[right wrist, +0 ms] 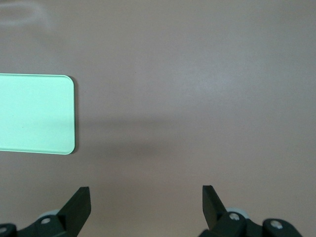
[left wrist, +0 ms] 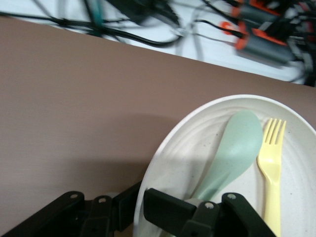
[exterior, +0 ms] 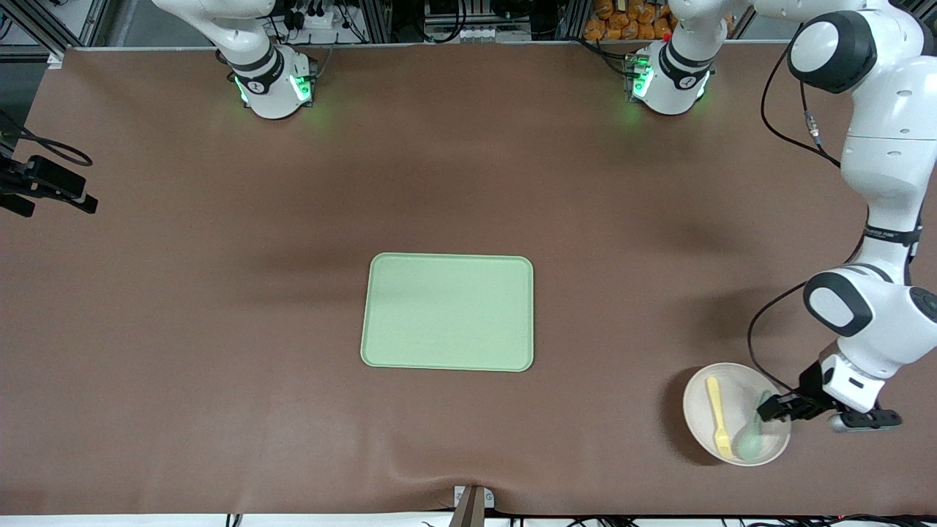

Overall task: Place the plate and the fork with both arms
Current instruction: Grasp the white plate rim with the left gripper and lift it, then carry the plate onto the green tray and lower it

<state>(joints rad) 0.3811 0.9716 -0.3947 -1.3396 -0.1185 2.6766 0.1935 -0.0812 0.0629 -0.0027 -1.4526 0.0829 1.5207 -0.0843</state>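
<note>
1. Plate [exterior: 701, 419] hangs above the table near its front edge, toward the left arm's end, carrying fork [exterior: 718, 414] and spoon [exterior: 752, 438].
2. Left gripper [exterior: 768, 410] pinches the plate's rim beside the spoon.
3. Right gripper [right wrist: 146, 205] waits, fingers spread, over the table [exterior: 219, 307] near the tray [exterior: 448, 312].

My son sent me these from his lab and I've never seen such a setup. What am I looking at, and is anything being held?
Two white robot arms stand at a brown table. The wide picture comes from a high camera facing them; the other two come from cameras on each arm's wrist. A light-green tray lies mid-table. Toward the left arm's end a cream plate is held in the air, carrying a yellow fork and a grey-green spoon. The left claw is shut on the plate's rim, one finger inside and one outside. The right claw is open and empty, waiting over bare table beside the tray; the wide picture shows only part of it, at the far left edge.
</note>
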